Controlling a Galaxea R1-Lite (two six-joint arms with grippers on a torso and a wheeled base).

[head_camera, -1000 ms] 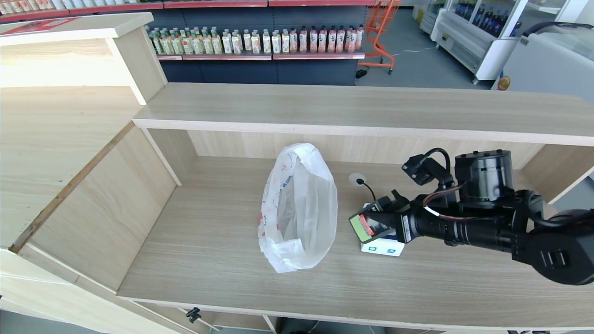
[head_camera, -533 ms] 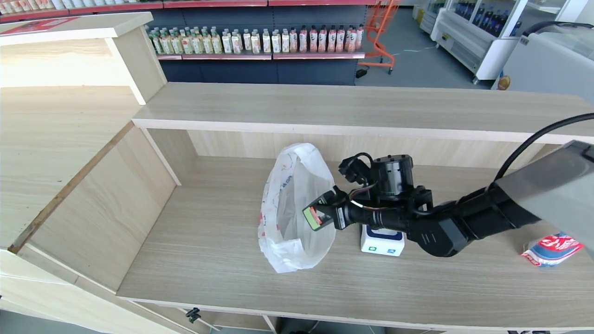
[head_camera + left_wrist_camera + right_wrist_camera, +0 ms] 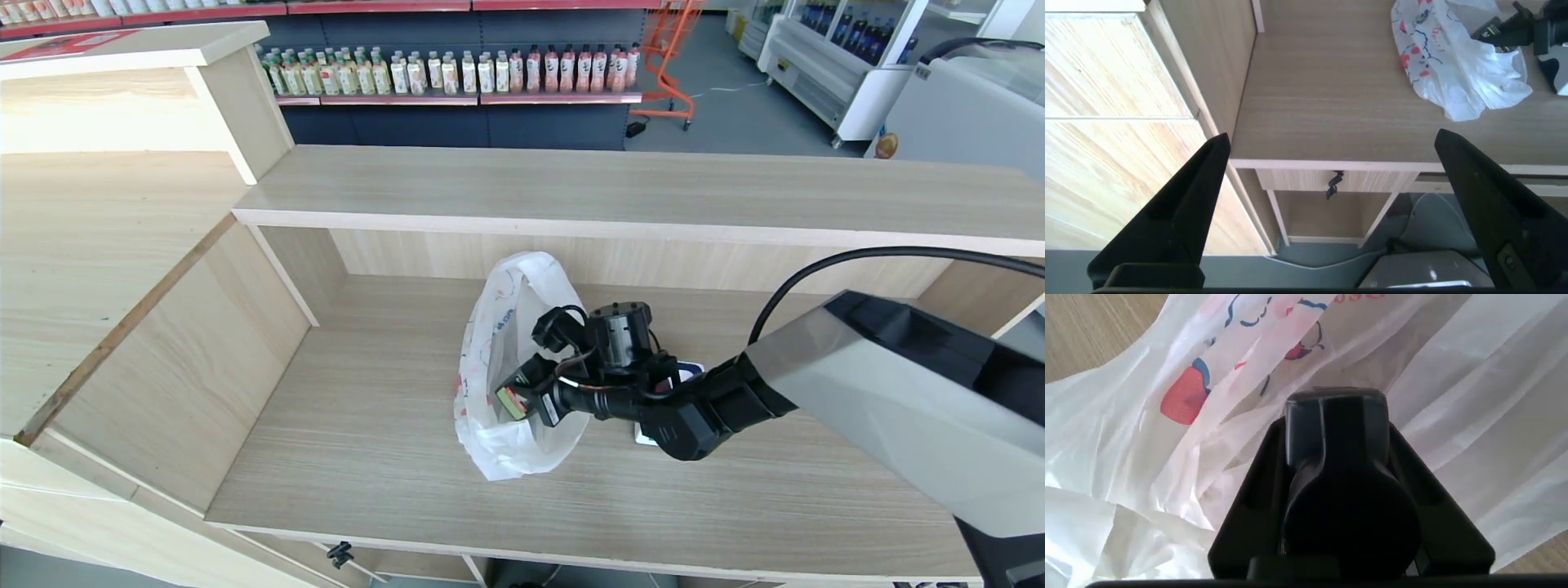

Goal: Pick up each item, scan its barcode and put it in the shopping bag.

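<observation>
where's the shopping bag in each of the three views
Head view: shopping bag in the middle of the counter, right claw with a small bottle at its mouth.
Left wrist view: bag far beyond the open left claw.
Right wrist view: bag close up, surrounding the right claw.
Shared landmark: the bag's red-and-blue print.

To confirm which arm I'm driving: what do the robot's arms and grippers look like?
The right arm has a grey boxy upper link, a black cylindrical forearm, a thick black cable and thin red and white wires at the wrist. The right gripper is black. The left gripper has black, wedge-shaped fingers.
</observation>
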